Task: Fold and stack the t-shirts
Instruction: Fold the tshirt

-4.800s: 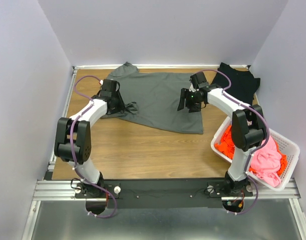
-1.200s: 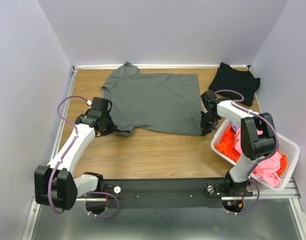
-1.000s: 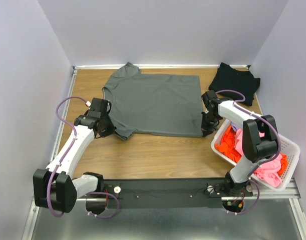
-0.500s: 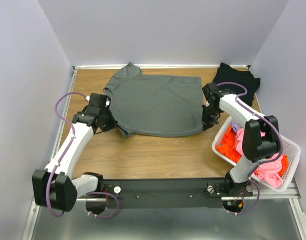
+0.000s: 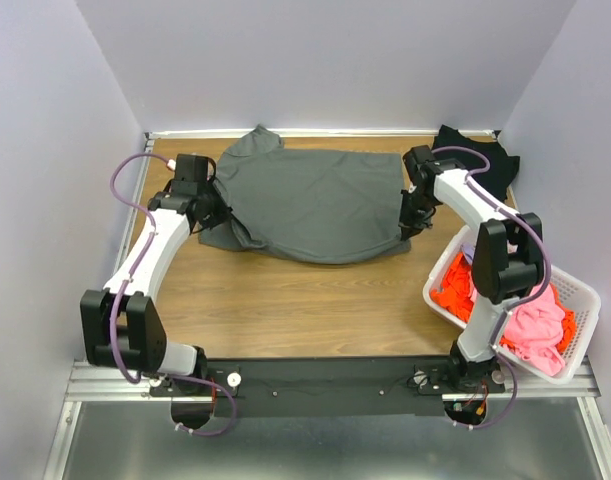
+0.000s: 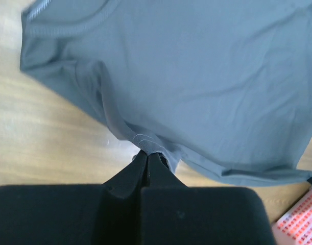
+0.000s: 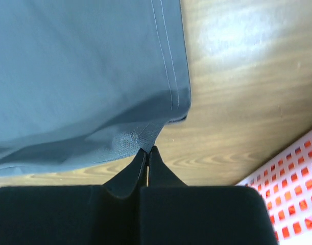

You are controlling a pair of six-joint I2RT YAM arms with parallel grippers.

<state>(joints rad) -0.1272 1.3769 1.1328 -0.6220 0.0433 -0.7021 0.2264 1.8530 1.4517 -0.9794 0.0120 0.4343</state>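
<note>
A dark grey t-shirt lies spread on the wooden table, its near edge lifted and sagging. My left gripper is shut on the shirt's near left corner, by the sleeve; the wrist view shows cloth pinched at the fingertips. My right gripper is shut on the near right hem corner of the same shirt, just above the wood. A folded black t-shirt rests at the far right corner. Orange and pink t-shirts sit in the basket.
A white slatted basket stands at the near right, close to my right arm; its corner shows in the right wrist view. Walls enclose the table on the left, back and right. Bare wood spreads in front of the grey shirt.
Both grippers have moved away from me, carrying the grey shirt's near corners toward the back. The shirt's near edge now sags between them instead of lying flat.
</note>
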